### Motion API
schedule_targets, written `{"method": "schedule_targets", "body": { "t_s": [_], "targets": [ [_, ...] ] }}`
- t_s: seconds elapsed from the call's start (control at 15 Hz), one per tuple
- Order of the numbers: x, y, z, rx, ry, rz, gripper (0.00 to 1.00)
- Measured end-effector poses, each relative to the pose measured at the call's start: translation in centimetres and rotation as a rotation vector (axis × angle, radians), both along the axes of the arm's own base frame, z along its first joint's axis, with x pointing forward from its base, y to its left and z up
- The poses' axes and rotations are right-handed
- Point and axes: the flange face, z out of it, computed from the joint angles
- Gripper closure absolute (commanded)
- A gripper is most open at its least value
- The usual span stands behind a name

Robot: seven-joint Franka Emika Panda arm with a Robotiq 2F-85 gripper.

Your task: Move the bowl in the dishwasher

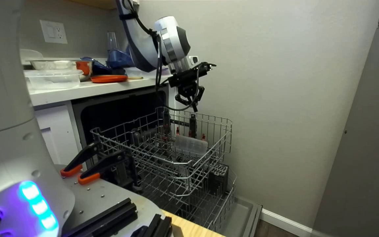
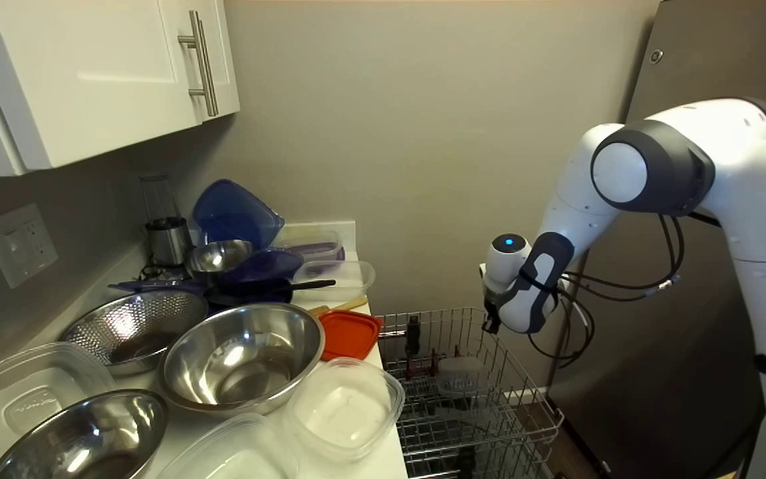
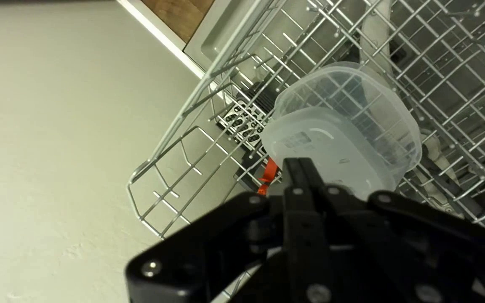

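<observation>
Hanging fully clenched, the gripper (image 1: 195,108) stands apart from the bowl (image 1: 191,145), which lies below at six o'clock in an exterior view.

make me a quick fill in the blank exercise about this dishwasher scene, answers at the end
1. The dishwasher shows two wire racks, and the pale translucent bowl rests in the ____ one.
2. In an exterior view, the gripper hangs ____ (above or below) the bowl.
3. In the wrist view, the gripper's fingers stand ____ (together or apart).
4. The number of black-and-orange clamps in an exterior view is ____.

Missing words: upper; above; together; two.
</observation>
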Motion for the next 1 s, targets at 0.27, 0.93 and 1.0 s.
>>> {"method": "schedule_targets", "body": {
  "t_s": [0.27, 0.93, 1.0],
  "targets": [
    [-0.61, 0.04, 0.47, -0.055, -0.005, 0.017, 0.73],
    [-0.59, 0.19, 0.54, -0.065, -0.007, 0.025, 0.73],
    [-0.59, 0.20, 0.54, -0.065, -0.007, 0.025, 0.73]
  ]
}}
